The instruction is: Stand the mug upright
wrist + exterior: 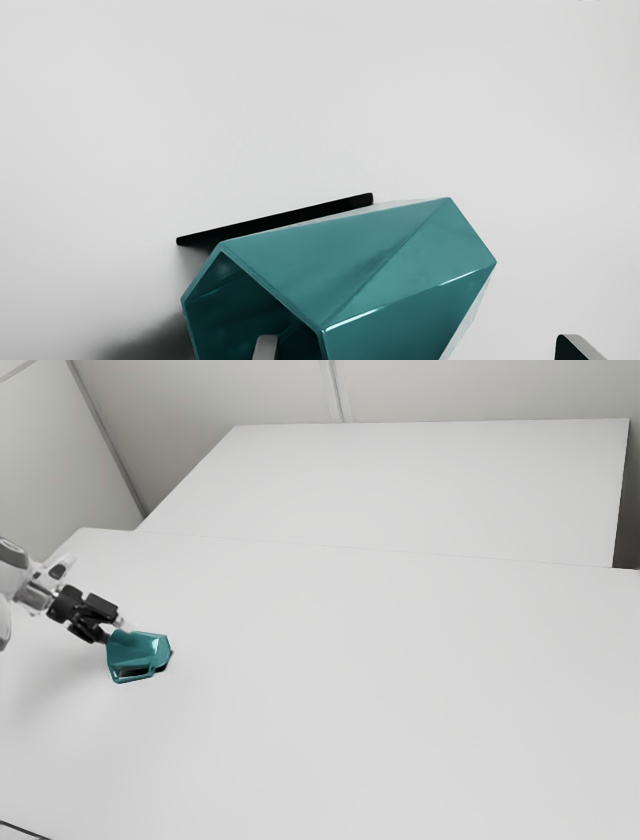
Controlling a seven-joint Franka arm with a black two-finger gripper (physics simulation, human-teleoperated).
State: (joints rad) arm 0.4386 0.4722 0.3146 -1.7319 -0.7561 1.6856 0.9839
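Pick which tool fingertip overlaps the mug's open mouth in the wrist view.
The fingertip seen against the mug's dark inside; the other fingertip is seen against the table, off the mug's outer side.

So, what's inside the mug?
In the tipped mug, you can see teal walls, with one finger of the gripper at its open mouth. The mug's own side covers the deeper part, so I can't tell what's there.
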